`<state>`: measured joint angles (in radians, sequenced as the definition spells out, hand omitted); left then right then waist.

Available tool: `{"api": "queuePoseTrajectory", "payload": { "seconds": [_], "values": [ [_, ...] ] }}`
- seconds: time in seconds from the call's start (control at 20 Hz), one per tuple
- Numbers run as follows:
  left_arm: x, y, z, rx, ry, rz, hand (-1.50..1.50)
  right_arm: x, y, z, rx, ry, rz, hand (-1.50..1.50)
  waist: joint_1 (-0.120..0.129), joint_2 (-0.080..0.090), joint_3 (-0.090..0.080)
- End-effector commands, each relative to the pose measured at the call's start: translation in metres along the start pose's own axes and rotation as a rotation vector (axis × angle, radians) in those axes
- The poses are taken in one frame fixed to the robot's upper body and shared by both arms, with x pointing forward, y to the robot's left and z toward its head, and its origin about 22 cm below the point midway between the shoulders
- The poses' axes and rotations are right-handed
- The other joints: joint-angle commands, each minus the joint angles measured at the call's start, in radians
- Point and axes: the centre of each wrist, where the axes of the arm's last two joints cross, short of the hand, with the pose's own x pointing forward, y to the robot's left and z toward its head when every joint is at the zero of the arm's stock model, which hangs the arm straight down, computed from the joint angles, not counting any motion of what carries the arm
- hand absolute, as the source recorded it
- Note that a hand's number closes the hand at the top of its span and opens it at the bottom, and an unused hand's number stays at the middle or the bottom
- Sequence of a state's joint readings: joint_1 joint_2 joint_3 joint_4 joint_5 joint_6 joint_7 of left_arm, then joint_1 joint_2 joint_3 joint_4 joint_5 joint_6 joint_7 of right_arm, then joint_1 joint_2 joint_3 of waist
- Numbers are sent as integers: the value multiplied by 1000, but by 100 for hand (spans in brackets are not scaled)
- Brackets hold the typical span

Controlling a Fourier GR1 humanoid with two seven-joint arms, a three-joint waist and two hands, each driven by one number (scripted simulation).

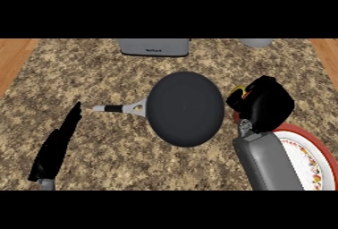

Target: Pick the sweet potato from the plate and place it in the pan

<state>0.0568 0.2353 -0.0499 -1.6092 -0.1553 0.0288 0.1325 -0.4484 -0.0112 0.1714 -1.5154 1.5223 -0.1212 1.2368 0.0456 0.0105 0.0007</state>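
The dark round pan (185, 108) lies in the middle of the counter, its grey and black handle (119, 108) pointing left. My right hand (264, 103) hovers just right of the pan's rim, above the far edge of the plate (315, 147), which is white with a red rim. Its fingers are curled round the sweet potato (238, 93); only a small orange-yellow bit shows at the hand's left side. My left hand (56, 147) rests open at the lower left, fingers up, well away from the pan.
A grey appliance (155, 47) stands at the counter's back edge, behind the pan. A pale grey object (255, 42) sits at the back right. Wooden strips border the counter at the far left (13, 58) and far right.
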Motion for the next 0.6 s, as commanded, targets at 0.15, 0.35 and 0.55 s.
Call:
{"api": "queuePoseTrajectory", "payload": {
  "seconds": [0.15,0.35,0.55],
  "values": [
    [12,-2,-12,-19,-25,-1,0,10,49,-12,120,295,-3,150,24,11,1],
    [14,-7,-12,-38,-28,-7,0,6,53,-28,267,368,-172,150,48,17,6],
    [6,-16,-11,-65,-13,20,0,-1,52,-49,308,481,-355,-150,51,23,6]
  ]
}}
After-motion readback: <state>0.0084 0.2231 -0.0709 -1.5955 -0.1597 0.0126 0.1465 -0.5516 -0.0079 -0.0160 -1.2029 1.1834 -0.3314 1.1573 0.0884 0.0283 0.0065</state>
